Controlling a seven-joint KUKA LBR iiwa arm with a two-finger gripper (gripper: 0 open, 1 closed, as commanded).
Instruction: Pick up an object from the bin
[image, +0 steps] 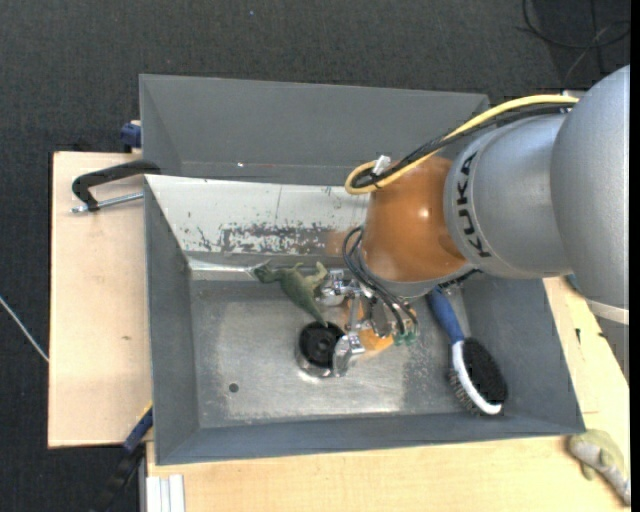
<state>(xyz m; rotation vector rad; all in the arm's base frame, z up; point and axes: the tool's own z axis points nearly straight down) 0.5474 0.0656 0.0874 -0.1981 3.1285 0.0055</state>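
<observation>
My gripper (338, 322) hangs low over the middle of the bin floor, its two metal fingers spread apart and open. A black round disc-like thing (318, 345) lies on the floor just left of the lower fingertip (346, 354), touching or nearly touching it. Beside the upper fingertip (332, 290), an olive-green elongated thing (292, 280) rests at the foot of the back wall. Nothing shows held between the fingers. A small orange piece (378, 341) sits right of the fingers; I cannot tell whether it is loose.
A brush (472, 372) with a blue handle and black bristles in a white rim lies at the right of the bin floor. The arm with its orange cover reaches in from the right and hides the floor behind the gripper.
</observation>
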